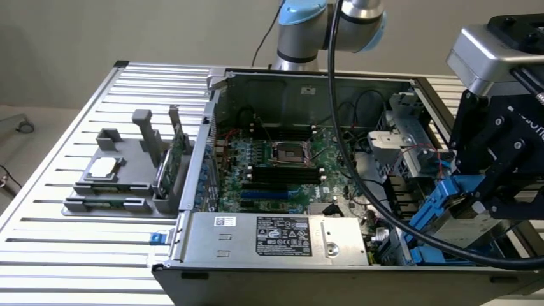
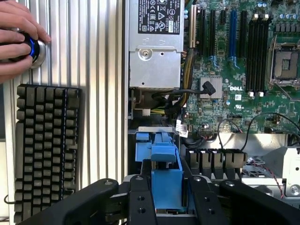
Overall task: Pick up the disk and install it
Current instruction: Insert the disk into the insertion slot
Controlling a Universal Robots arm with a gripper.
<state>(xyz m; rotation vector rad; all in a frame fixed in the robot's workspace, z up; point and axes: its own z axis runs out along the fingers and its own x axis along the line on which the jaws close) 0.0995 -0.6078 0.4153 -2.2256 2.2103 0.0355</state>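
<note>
We see the hand [image 2: 171, 200] pinching the disk [image 1: 459, 220] by the two sides of its blue carrier, the fingers [image 2: 140, 197] pressed against the plastic. The disk hangs tilted over the edge of the open computer case [image 1: 255, 83] on the exterior view's right, its lower end close to blue plastic parts [image 2: 154, 140] inside the case, near the motherboard [image 1: 281, 166] and the power supply [image 1: 272, 239]. On the slatted surface [image 1: 76, 248] we also note a black keyboard [image 2: 44, 150], a person's fingertips [image 2: 28, 26] resting on a blue-lit round button [image 2: 36, 50], and, on the exterior view's left, a grey fixture [image 1: 111, 188] holding a small square chip [image 1: 104, 167].
</note>
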